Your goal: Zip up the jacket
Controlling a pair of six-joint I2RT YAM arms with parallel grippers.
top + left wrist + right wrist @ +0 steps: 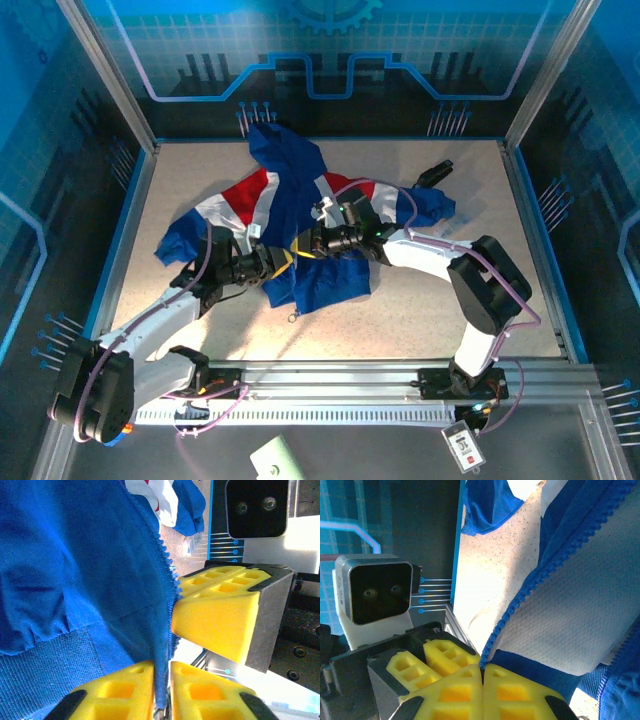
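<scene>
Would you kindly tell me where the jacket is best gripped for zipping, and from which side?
Grip the jacket by its toothed zipper edge near the hem, coming from the open front: that edge is a thin, flat strip that pinches easily. The left pincer and right pincer hold there.

Blue jacket (560,615) zip edge (540,575) is pinched between 2 closed yellow pads (450,692) of right gripper (482,676); white lining (570,630) is exposed above speckled table (485,575).

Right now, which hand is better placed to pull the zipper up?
Probably the right hand: it is shut partway along the jacket's zipper teeth. The left hand pinches zipper teeth too, beside the hem, good for holding steady.
</scene>
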